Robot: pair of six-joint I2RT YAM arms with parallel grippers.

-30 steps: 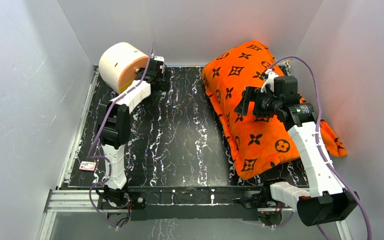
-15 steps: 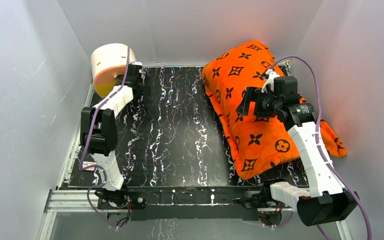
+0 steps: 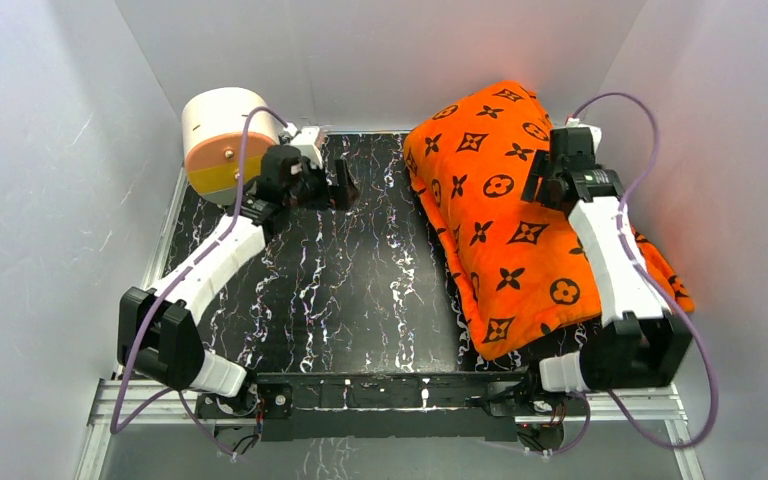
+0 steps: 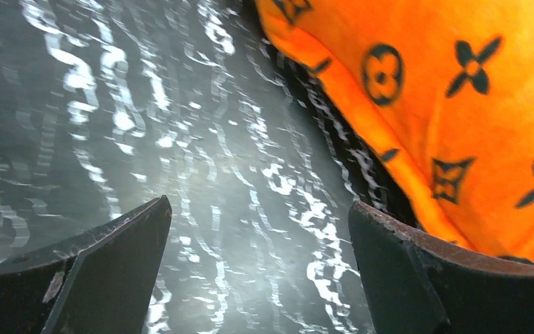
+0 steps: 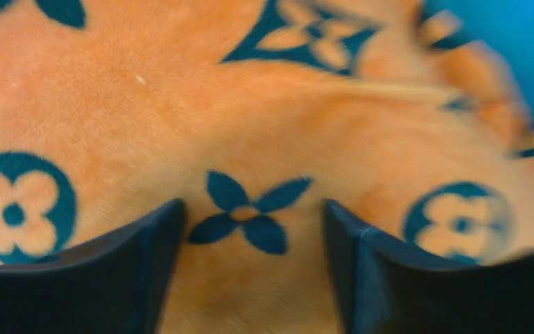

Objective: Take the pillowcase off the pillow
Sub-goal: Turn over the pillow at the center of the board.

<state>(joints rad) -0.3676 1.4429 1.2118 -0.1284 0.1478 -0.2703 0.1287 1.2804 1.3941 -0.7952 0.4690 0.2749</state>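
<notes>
Pillowcase (image 3: pixel 505 215) under wide-open right gripper (image 5: pixel 252 210).

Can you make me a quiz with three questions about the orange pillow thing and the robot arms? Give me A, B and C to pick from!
1. Where on the table does the pillowcase lie?
A) on the right side
B) on the left side
C) right in the middle

2. What colour are its printed shapes, seen from above?
A) white
B) black
C) green

3. What is the right gripper doing?
A) pinching the fabric shut
B) carrying a cup
C) standing open over the fabric

Answers:
1 A: the top view shows it along the right edge, under the right arm.
2 B: the flowers, stars and circles are black on orange.
3 C: the right wrist view shows it spread apart, with the plush fabric between and nothing pinched.
</notes>
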